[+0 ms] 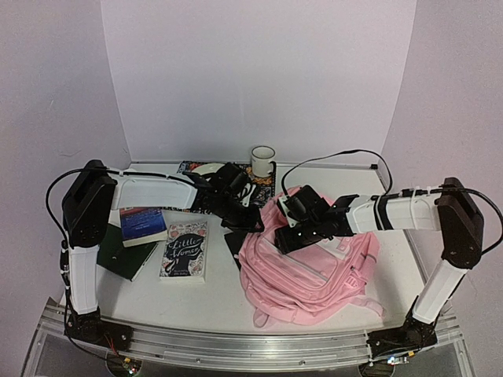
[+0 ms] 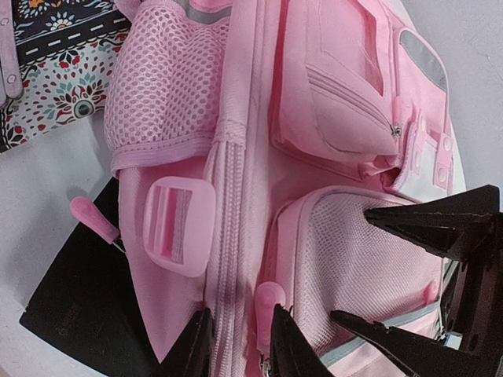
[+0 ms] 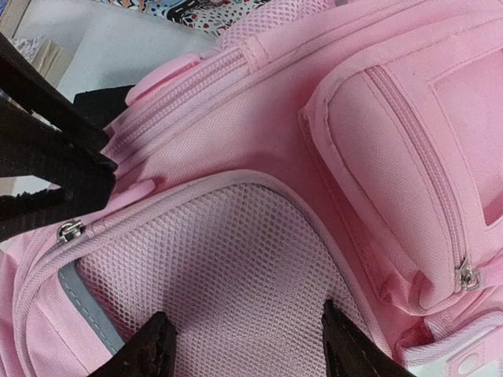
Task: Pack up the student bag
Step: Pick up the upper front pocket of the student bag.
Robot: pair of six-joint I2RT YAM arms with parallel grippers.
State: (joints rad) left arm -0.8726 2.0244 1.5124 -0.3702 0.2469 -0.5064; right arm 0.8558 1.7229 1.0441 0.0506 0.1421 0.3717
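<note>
Bearing everything here, the white table [image 1: 401,271] runs from the arm bases to the pale back wall. The student bag [image 1: 314,271] lies flat on the table's right-of-centre part, front pockets up, with its straps trailing toward the near edge. Both arms reach in over it from the sides. The right gripper [image 3: 244,314] is low over the bag's mesh front pocket [image 3: 220,243]. Its fingers are spread well apart, with only mesh between them and nothing held. The left gripper [image 2: 241,330] sits at the bag's left flank, on the long zip line beside that same pocket, its fingers drawn close together.

Left of the bag and apart from it, three books lie flat. A dark green book [image 1: 118,258] is nearest the table's left edge, a blue-and-red book [image 1: 143,223] overlaps it, and "Little Women" [image 1: 185,250] lies just beside both. A flat black sheet [image 2: 71,306] pokes out from under the bag's left side. A dark patterned flat item [image 1: 192,167] lies at the far edge, and a white mug [image 1: 262,161] stands upright by its right end.

On the bag's side, a pink plastic buckle [image 2: 179,228] lies near the zip. Smallest of all, a pink zip pull [image 2: 268,302] stands between the left gripper's fingers. They do not pinch it, as a gap remains between the pull and the left finger.
</note>
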